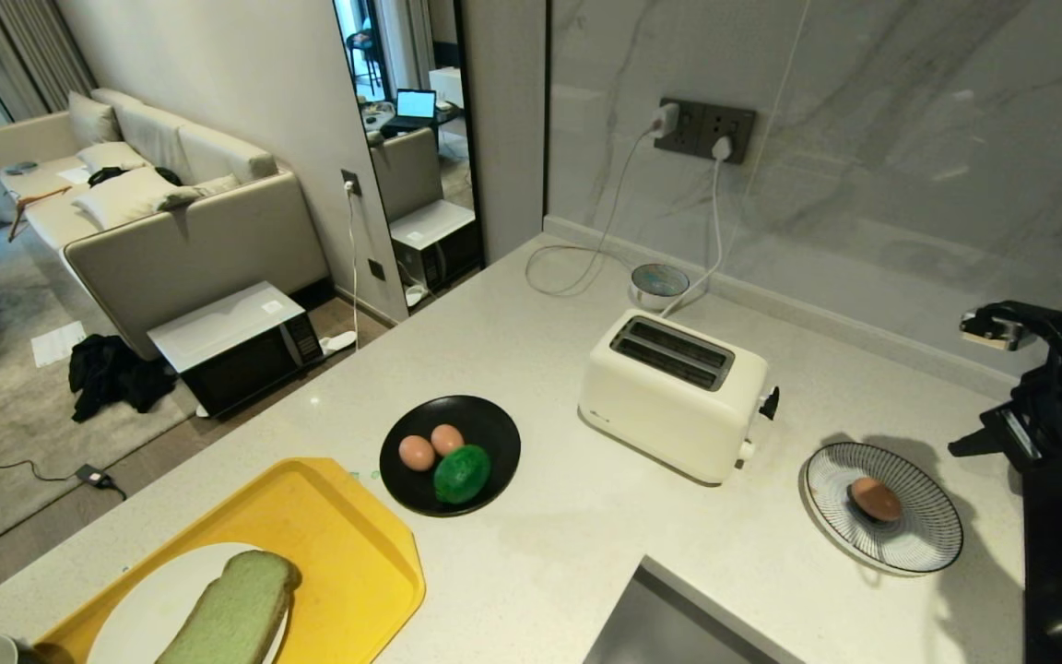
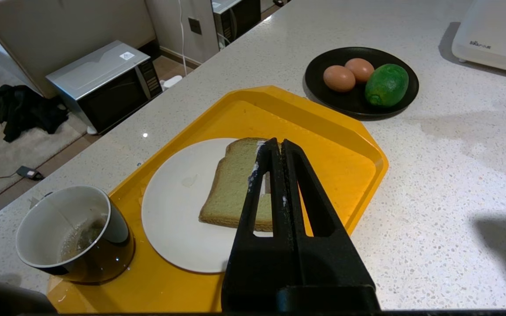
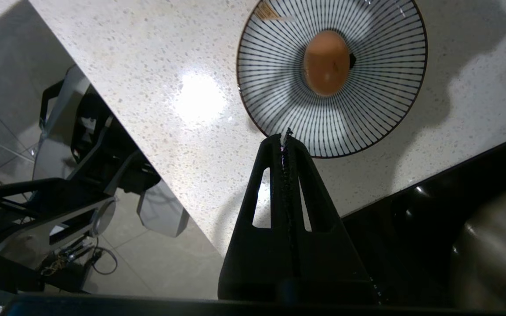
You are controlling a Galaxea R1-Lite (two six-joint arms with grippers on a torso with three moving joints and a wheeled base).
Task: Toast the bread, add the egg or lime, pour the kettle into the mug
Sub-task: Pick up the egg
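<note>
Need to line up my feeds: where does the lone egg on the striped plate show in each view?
Head view: the lone egg lies on the striped plate, lower right, right of the toaster.
Left wrist view: not in it; only the two eggs on the black plate show.
Right wrist view: top centre, beyond the shut right gripper.
Shared landmark: the striped plate, in the head and right wrist views.

The pale speckled countertop [image 1: 531, 553] carries a yellow tray [image 1: 347, 553], a black plate [image 1: 485, 426] and a white toaster [image 1: 669, 392]. A striped plate [image 1: 927, 535] sits near its right end. A small round dish [image 1: 659, 281] stands behind the toaster.
</note>
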